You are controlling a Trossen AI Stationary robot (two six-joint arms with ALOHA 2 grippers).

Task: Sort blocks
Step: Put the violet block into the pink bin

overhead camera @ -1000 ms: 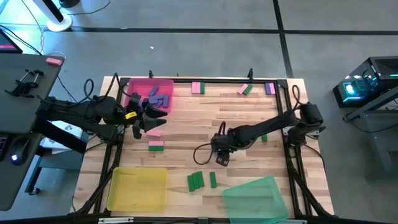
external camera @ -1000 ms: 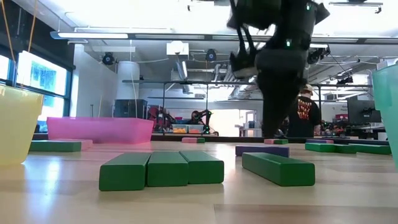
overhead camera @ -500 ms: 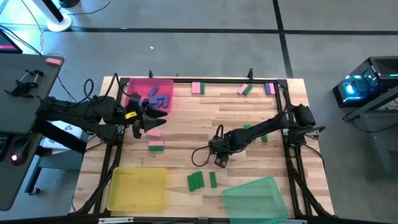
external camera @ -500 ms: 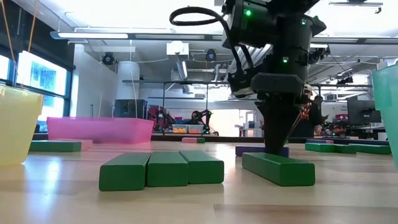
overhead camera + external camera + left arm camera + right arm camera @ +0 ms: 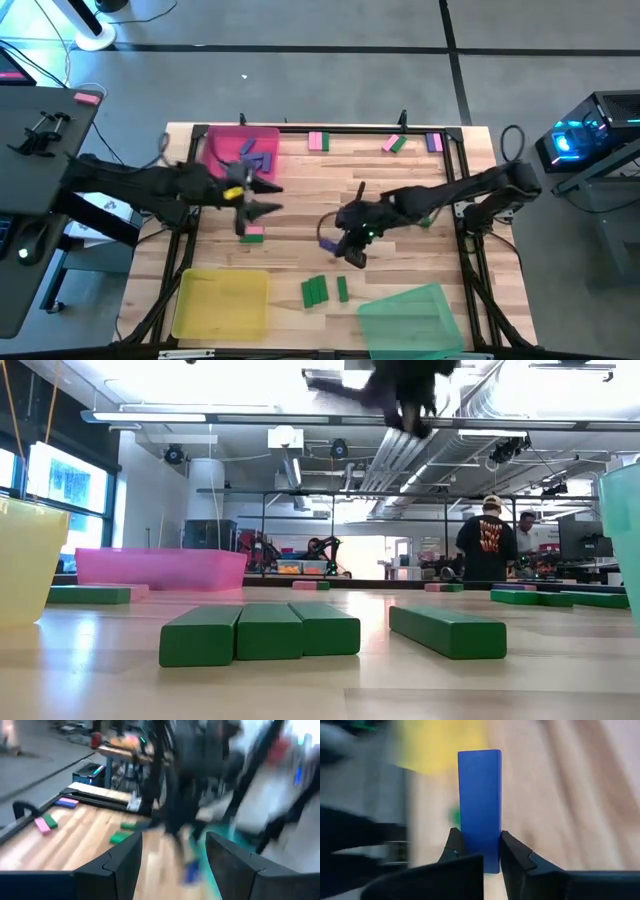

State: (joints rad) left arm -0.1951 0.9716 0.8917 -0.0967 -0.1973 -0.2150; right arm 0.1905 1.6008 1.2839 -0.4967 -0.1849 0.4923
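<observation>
While the right gripper [image 5: 479, 851] is clamped on a purple-blue block [image 5: 479, 805], it hangs above the middle of the wooden table [image 5: 300, 215], with the block standing upright between its two dark fingers [image 5: 516, 849] in the right wrist view. Seen from above, that held block shows as a small purple spot at the left end of the right arm, clear of the tabletop. The left gripper [image 5: 262, 200] reaches out over the table's left half, its fingers spread apart with nothing between them, just right of the pink tray [image 5: 215, 150]. Several purple-blue blocks [image 5: 252, 158] lie inside that tray at the far left corner. A pink-and-green pair [image 5: 251, 234] sits just near of the left gripper. Three green blocks [image 5: 260, 632] lie side by side, touching, in the near middle of the table, and a single green block [image 5: 446, 630] lies just to their right. Along the far edge rest two pink and green pairs [image 5: 393, 145] and a pink-and-purple pair [image 5: 434, 142]. The yellow tray [image 5: 222, 303] occupies the near left corner and the green tray [image 5: 412, 318] the near right. Two people [image 5: 487, 550] stand in the room beyond the table.
</observation>
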